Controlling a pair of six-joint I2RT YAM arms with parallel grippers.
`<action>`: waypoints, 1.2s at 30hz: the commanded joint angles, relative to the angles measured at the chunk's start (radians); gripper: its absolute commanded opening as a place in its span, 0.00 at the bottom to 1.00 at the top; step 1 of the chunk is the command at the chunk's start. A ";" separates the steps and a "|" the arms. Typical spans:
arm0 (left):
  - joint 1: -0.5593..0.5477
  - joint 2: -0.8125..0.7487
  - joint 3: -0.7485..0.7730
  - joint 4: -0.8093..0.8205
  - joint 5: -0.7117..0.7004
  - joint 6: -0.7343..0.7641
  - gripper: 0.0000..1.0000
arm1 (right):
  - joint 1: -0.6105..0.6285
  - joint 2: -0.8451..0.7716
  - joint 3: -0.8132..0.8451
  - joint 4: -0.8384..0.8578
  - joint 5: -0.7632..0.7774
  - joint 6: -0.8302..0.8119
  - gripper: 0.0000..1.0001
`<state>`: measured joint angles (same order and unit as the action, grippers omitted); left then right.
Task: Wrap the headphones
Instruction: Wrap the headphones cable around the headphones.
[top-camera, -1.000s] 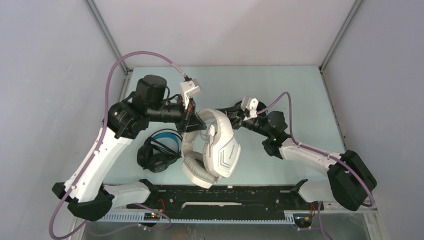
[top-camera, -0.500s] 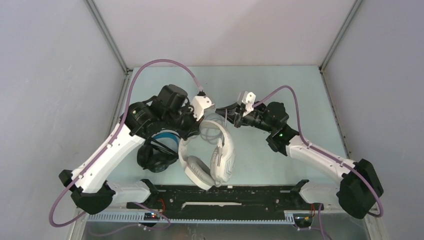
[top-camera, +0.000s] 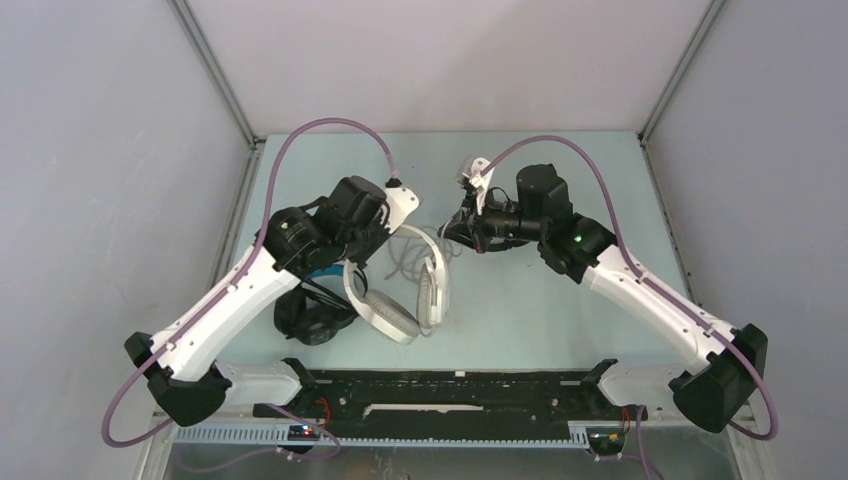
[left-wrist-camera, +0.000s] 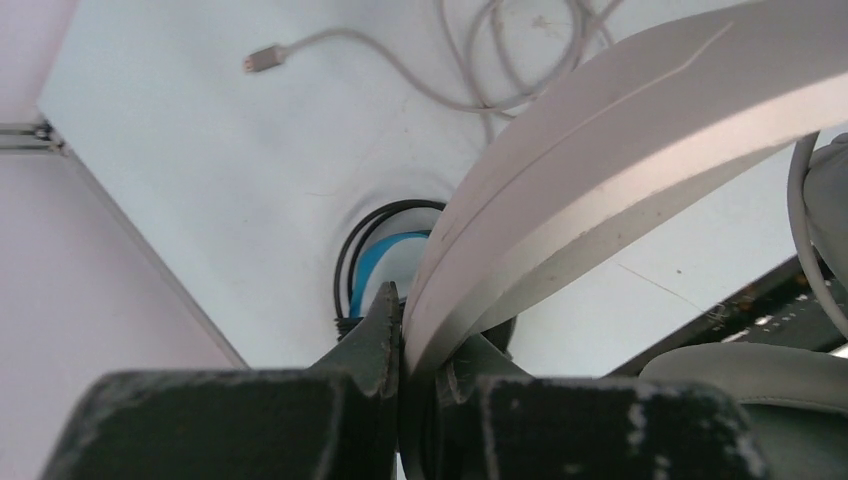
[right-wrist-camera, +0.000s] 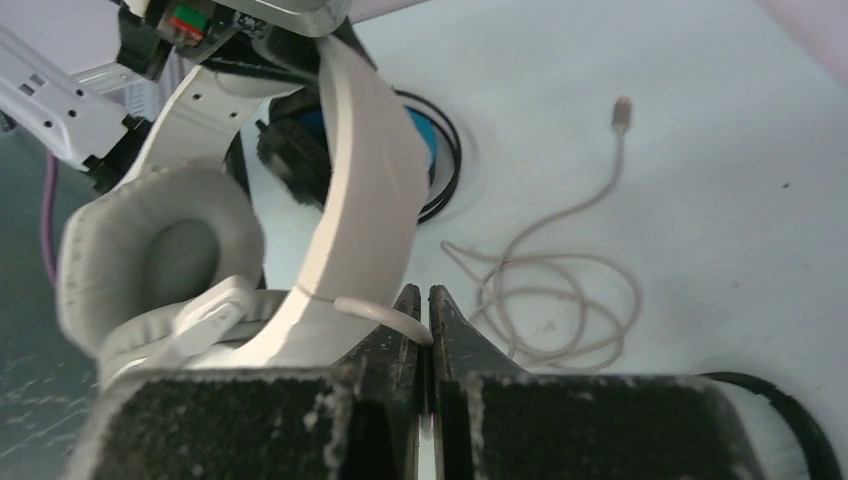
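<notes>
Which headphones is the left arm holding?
The white pair, its headband pinched by the left fingers; the black-and-blue pair lies on the table.

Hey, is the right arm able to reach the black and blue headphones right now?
Probably not. The right gripper is shut on the grey cable, and the white headphones, held by the left gripper, hang between it and the black and blue headphones, partly under the left arm.

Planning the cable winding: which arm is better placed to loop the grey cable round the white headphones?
Right: the right hand pinches the grey cable, while the left hand clamps the white headphones.
</notes>
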<state>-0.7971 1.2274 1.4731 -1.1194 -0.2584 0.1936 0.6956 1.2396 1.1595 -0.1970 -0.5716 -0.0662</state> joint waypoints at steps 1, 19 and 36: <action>-0.022 -0.043 -0.042 0.132 -0.102 0.054 0.00 | -0.001 0.021 0.104 -0.159 -0.072 0.050 0.00; -0.041 -0.053 -0.113 0.263 -0.390 0.068 0.00 | -0.006 0.117 0.276 -0.253 -0.346 0.308 0.00; -0.041 -0.088 -0.178 0.320 -0.316 0.116 0.00 | -0.037 0.168 0.446 -0.634 -0.093 0.202 0.00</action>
<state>-0.8421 1.1515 1.3041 -0.8749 -0.5423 0.2989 0.6567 1.3960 1.5326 -0.7448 -0.6369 0.1455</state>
